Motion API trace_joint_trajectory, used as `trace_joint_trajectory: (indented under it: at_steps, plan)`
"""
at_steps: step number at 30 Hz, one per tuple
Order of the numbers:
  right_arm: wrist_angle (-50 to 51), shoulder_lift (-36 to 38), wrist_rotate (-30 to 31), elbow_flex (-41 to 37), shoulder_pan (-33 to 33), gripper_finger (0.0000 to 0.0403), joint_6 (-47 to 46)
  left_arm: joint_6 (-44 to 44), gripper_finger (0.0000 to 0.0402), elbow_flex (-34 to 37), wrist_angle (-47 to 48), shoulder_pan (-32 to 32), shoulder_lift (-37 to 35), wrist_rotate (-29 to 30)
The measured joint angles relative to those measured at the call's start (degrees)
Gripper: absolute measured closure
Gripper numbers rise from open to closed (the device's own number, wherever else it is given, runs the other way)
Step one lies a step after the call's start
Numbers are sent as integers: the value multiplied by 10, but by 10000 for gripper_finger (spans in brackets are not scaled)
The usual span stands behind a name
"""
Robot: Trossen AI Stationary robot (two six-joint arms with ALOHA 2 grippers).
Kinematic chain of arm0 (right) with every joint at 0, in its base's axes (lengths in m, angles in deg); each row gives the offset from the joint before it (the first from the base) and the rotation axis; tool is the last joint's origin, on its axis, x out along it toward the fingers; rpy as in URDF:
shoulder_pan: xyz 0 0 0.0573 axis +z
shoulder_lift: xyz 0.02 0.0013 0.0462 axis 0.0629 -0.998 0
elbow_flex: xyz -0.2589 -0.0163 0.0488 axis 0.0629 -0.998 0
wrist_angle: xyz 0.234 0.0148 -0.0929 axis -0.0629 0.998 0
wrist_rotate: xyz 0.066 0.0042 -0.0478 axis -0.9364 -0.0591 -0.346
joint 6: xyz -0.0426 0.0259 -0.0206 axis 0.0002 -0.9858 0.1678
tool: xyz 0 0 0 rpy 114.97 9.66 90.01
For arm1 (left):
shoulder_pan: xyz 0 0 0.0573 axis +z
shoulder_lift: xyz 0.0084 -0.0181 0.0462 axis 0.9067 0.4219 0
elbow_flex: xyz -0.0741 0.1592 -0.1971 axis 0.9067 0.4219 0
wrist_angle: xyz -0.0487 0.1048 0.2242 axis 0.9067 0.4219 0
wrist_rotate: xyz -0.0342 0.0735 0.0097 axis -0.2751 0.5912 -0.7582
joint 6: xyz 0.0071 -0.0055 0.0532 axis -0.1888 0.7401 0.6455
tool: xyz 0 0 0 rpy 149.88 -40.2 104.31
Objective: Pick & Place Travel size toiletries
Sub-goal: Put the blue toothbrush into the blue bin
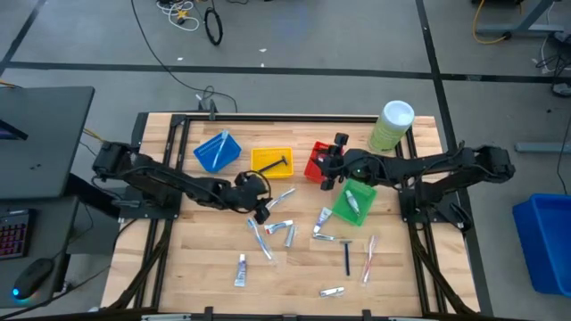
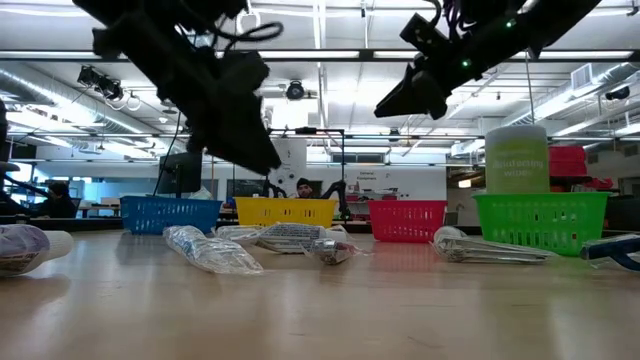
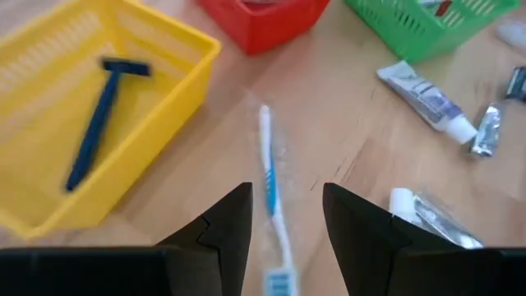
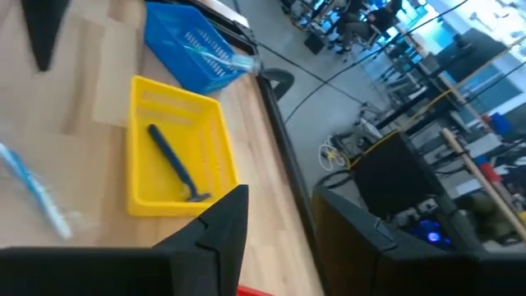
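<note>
From above: left gripper (image 1: 261, 212) hangs over the mid-table scatter of toiletries (image 1: 272, 227); right gripper (image 1: 332, 165) sits high by the red bin (image 1: 314, 163).

At table height: wrapped items (image 2: 212, 249) lie loose, both arms raised.

Left wrist: fingers (image 3: 226, 226) spread, nothing held, straddling a blue toothbrush (image 3: 269, 177) beside the yellow bin (image 3: 177, 99), which holds a razor (image 3: 97, 123).

Right wrist: jaws parted, empty.

Risk: the thin, wrapped brush may slip or pivot if the fingers close off-centre.
</note>
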Motion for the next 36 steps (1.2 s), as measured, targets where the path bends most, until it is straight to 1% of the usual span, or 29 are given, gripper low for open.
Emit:
trace_joint_trajectory:
  at_steps: [3, 9, 14, 18, 21, 24, 32, 36]
  plan:
    - [-20, 0, -2, 0, -10, 256, 12, 2, 244, -1, -37, 0, 51, 4]
    - [-69, 0, -70, 0, -34, 246, 17, 5, 244, -29, -64, 8, 128, 11]
    - [-106, 0, -128, 0, -51, 240, 22, 4, 244, -45, -60, 13, 166, 11]
    - [-112, 0, -168, 0, -60, 242, 12, 4, 244, -51, -64, 16, 183, -5]
    - [-111, 0, -190, 0, -62, 248, 7, -11, 247, -51, -57, 18, 189, -1]
    - [-104, 0, -196, 0, -62, 254, -3, -17, 268, -51, -53, 23, 188, -12]
    - [-81, 0, -202, 0, -62, 255, -58, -10, 369, -58, -54, 29, 189, -16]
    - [-47, 0, -210, 0, -64, 247, -90, 15, 373, -73, -56, 28, 186, -7]
